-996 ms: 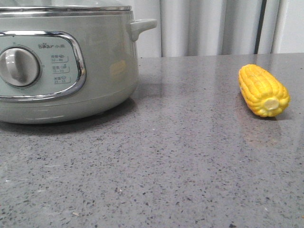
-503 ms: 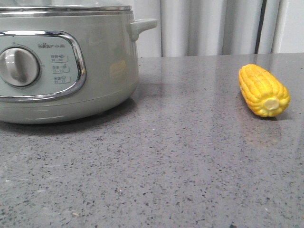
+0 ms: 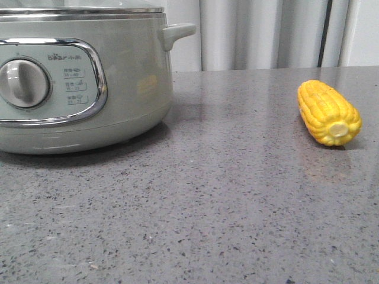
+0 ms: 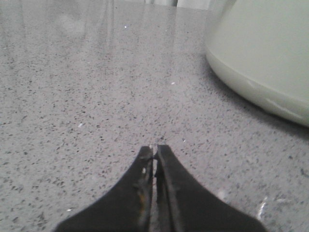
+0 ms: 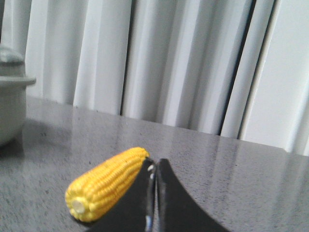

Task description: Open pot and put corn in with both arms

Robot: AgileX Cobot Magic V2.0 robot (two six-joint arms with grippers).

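— Both jaws pressed together, empty: left gripper (image 4: 154, 147), right gripper (image 5: 153, 164).
— And the corn (image 3: 328, 112)?
— Right of frame on the table (image 3: 225, 201); the pot (image 3: 77, 77) sits upper left, lidded.

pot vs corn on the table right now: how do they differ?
Size: the pale grey-green round electric pot dwarfs the short bright yellow corn cob.
Pose: the pot stands upright, lid on; the corn lies on its side, pale cut end toward the camera.
Place: pot at left, corn far right, well apart.
Shared: both rest on the speckled grey countertop, neither held by a pincer.
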